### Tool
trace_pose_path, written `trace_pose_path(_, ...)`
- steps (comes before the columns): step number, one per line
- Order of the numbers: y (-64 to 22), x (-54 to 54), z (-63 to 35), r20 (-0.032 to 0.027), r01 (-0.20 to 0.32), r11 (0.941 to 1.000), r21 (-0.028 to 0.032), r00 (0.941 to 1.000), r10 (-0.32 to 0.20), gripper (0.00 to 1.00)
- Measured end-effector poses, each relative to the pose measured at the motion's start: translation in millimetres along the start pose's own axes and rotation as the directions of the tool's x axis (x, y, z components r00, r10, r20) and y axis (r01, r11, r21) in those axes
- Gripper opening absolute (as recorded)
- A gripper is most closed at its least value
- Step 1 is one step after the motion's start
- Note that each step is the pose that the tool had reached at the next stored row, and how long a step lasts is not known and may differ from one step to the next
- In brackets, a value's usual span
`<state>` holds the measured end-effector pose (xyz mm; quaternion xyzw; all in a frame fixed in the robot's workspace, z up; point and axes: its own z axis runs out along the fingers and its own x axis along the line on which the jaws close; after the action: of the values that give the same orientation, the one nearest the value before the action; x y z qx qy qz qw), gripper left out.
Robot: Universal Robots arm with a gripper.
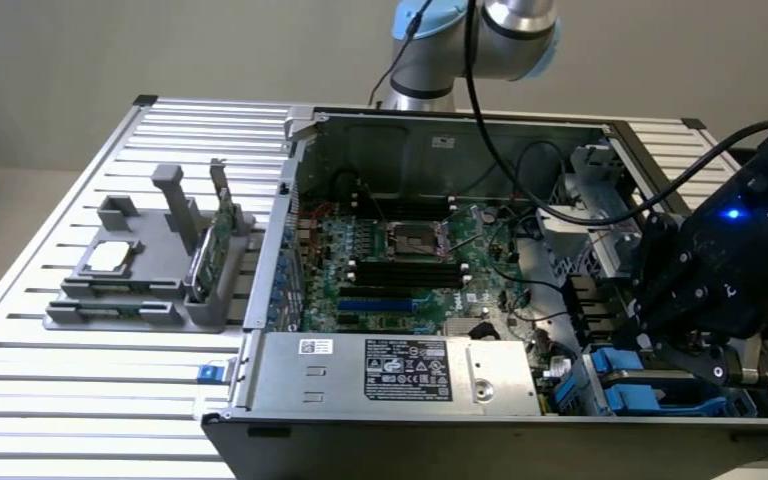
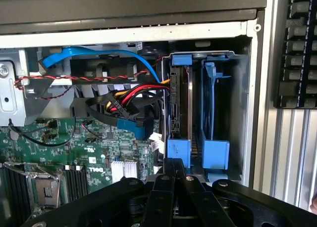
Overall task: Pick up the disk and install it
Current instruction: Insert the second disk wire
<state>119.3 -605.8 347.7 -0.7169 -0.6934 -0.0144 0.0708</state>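
Observation:
The disk stands on edge in the drive cage at the corner of the open computer case. Only its dark thin side shows, with blue plastic rail ends at both ends. My gripper is shut, its black fingers pressed together with their tips right at the near blue rail end of the disk. Nothing shows between the fingers. In the exterior view my gripper hangs over the blue drive bays at the case's right front corner.
An empty blue carrier sits beside the disk. Red, yellow and blue cables hang close to the cage. The motherboard and power supply fill the case. A grey fixture with a chip and green card stands at the exterior view's left.

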Motion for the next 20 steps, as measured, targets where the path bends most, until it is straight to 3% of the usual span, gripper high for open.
trace_pose_path(1, 0.0, 0.1, 0.0, -0.0001, 0.000, 1.0000, 0.0000, 1.0000, 0.000, 0.18)
trace_pose_path(3, -0.1, 1.7, 0.1, 0.0000, -0.001, 1.0000, -0.0002, 1.0000, 0.001, 0.18)
trace_pose_path(4, -0.2, 3.7, 0.5, -0.0003, -0.001, 1.0000, -0.0007, 1.0000, 0.001, 0.25)
trace_pose_path(7, -0.8, 12.9, -2.2, 0.0003, -0.002, 1.0000, -0.0009, 1.0000, 0.002, 0.25)
trace_pose_path(10, -1.1, 21.4, -14.0, 0.0081, -0.003, 1.0000, -0.0012, 1.0000, 0.003, 0.25)
trace_pose_path(13, 2.4, 26.8, -21.0, 0.0257, -0.004, 1.0000, -0.0019, 0.9997, 0.004, 0.25)
trace_pose_path(18, 14.1, 30.9, -22.4, 0.0678, -0.007, 1.0000, -0.0037, 0.9977, 0.007, 0.25)
trace_pose_path(20, 15.8, 35.2, -22.1, 0.0766, -0.008, 1.0000, -0.0042, 0.9970, 0.008, 0.25)
